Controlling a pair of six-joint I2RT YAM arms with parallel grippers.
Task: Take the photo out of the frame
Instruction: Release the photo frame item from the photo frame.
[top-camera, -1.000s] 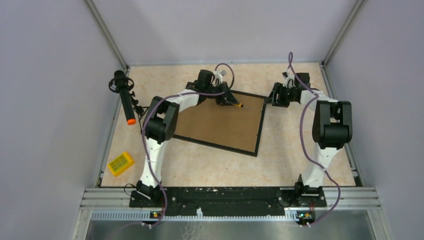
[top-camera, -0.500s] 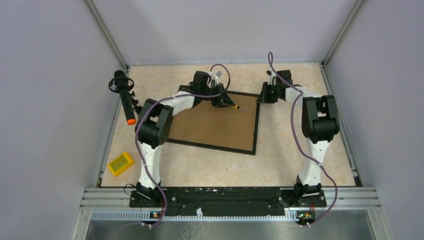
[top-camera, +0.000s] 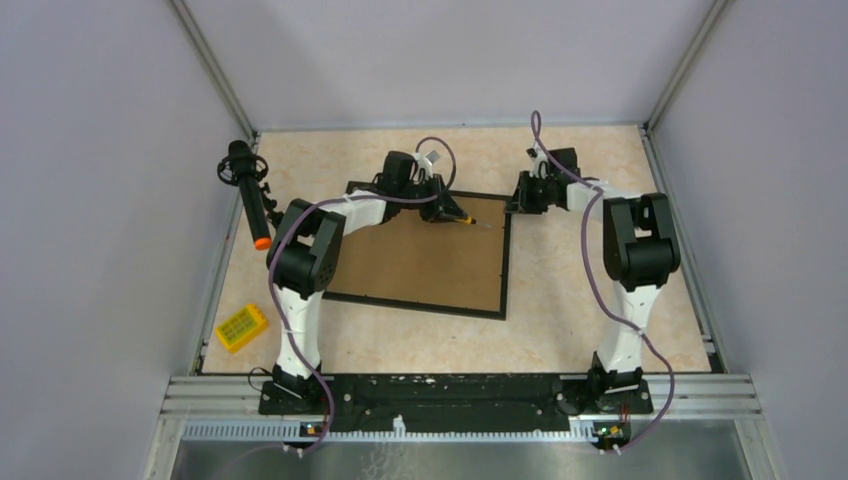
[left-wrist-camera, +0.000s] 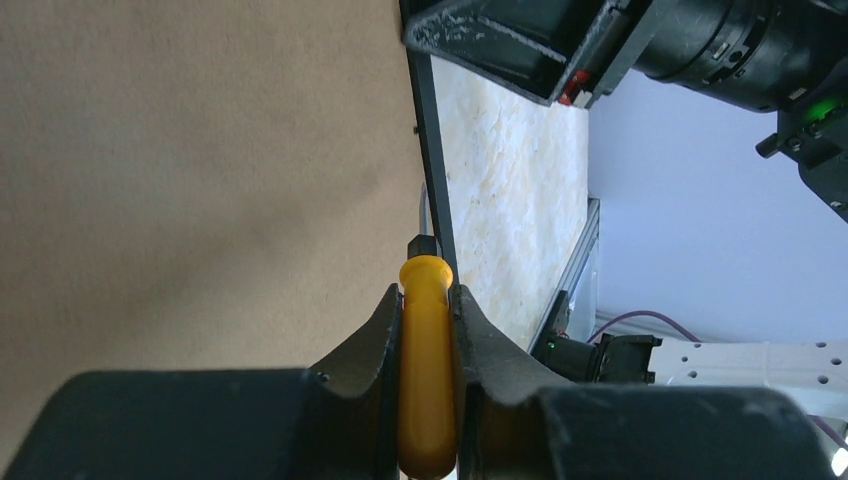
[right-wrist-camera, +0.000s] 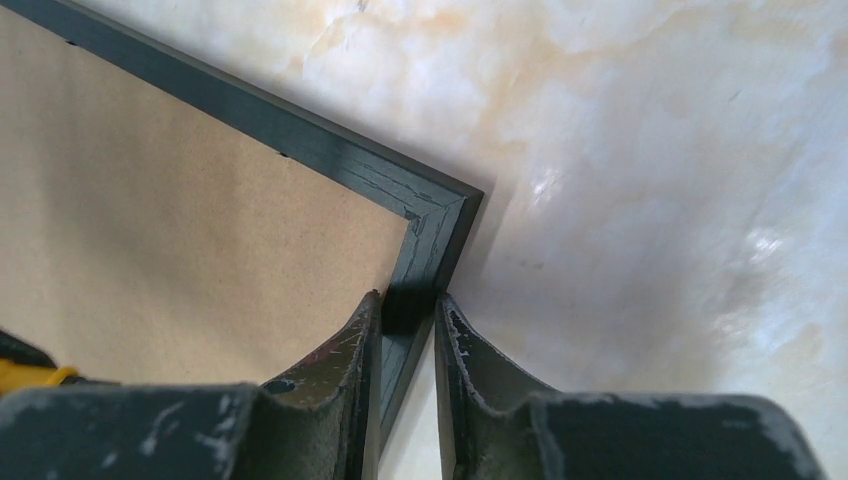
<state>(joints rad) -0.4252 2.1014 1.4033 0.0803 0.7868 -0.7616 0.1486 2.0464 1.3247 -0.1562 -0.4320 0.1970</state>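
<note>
The black-bordered picture frame lies brown fibreboard back up on the marbled worktop. The right pincer pinches its far-right corner border; the left pincer grips a yellow-handled screwdriver at its right edge.

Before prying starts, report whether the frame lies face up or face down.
Face down: the frame lies flat, its brown back upward within the black border; no photo shows.

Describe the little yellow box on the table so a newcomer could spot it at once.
Look at the marbled table, near left corner. The yellow box lies there alone, left of the brown-backed frame. Unlike the black, orange-tipped stick farther back, it is squat and yellow.
</note>
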